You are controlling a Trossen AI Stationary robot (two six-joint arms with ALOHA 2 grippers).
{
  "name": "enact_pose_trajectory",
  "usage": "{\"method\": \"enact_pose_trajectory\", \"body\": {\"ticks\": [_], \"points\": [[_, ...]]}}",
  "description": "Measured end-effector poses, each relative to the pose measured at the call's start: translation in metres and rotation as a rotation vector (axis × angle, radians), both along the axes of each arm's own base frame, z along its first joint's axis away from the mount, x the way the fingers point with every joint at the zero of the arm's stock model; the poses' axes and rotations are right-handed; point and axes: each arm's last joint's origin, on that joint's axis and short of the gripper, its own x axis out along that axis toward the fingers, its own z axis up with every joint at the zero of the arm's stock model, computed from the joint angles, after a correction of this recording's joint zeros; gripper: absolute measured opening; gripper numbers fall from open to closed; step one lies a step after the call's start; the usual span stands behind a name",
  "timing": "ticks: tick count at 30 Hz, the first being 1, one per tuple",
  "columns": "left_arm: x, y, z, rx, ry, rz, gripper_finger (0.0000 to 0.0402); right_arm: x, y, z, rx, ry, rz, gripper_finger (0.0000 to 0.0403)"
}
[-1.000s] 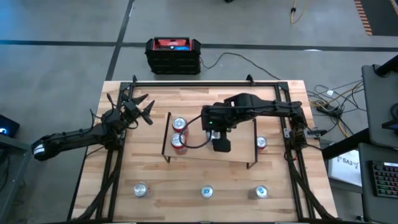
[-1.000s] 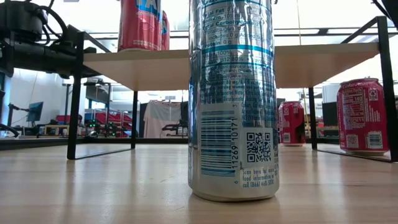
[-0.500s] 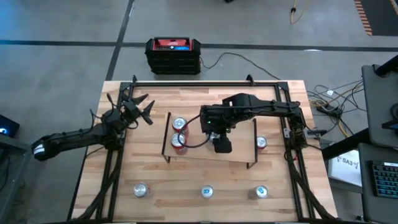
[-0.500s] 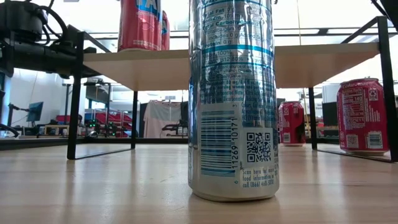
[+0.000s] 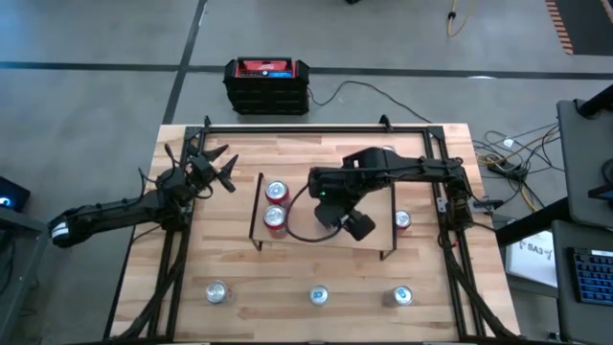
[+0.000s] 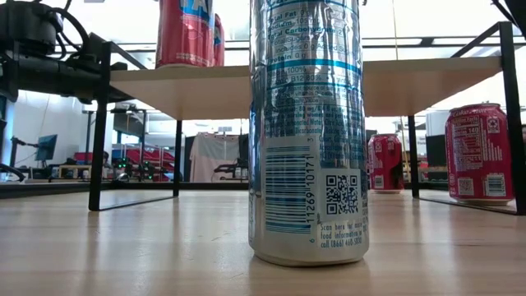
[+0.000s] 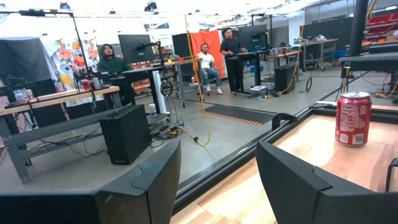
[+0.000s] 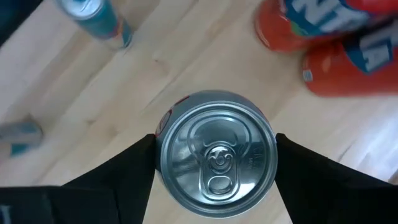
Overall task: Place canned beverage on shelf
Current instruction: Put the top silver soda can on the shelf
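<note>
The shelf (image 5: 299, 203) stands mid-table, its board also showing in the low view (image 6: 427, 82). Two red cans (image 5: 276, 204) stand on its left end. My right gripper (image 8: 214, 155) hangs over the shelf's middle (image 5: 328, 203), pointing steeply down, shut on a canned beverage (image 8: 214, 186) with a silver top and a trace of red at the rim. The arm hides that can in the high view. My left gripper (image 5: 215, 168) waits open at the table's far left; its fingers (image 7: 211, 180) have nothing between them. My right gripper pinches the can between its two fingers (image 8: 134, 168), which lie on opposite sides of the wall just under the top rim (image 8: 160, 146). The fingers come from above, slanting down. The can stays upright; its own body hides whether its base rests on the shelf.
A red can (image 5: 402, 220) stands on the table right of the shelf. Three silver-blue cans stand along the near edge (image 5: 217, 292), (image 5: 318, 295), (image 5: 401, 296); the middle one fills the low view (image 6: 308, 131). A black frame (image 5: 316, 126) rims the table. People are in the room beyond.
My right gripper has rolled about its own pointing line while staying over the middle of the shelf; its wrist camera block has swung toward the table's right edge. The cans on the shelf and table have kept their places.
</note>
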Motion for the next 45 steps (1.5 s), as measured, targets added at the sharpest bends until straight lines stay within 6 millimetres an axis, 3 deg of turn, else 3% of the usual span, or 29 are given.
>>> {"method": "enact_pose_trajectory", "body": {"ticks": [7,25,33,40,45], "points": [[0.000,0.000,0.000,0.000,0.000,0.000,0.0195,-0.001,0.000,0.001,-0.031,-0.017,0.084,0.0273],[0.000,0.000,0.000,0.000,0.000,0.000,0.0195,0.000,-0.001,0.003,-0.022,-0.020,0.001,0.0329],[0.000,0.000,0.000,0.000,0.000,0.000,0.0195,0.000,-0.002,0.007,-0.008,-0.039,-0.084,0.0370],[0.000,0.000,0.000,0.000,0.000,0.000,0.0195,-0.005,-0.005,0.013,-0.075,-0.055,-0.270,0.0373],[0.000,0.000,0.000,0.000,0.000,0.000,0.0195,-0.013,-0.002,0.020,-0.030,-0.057,-0.340,0.0373]]}}
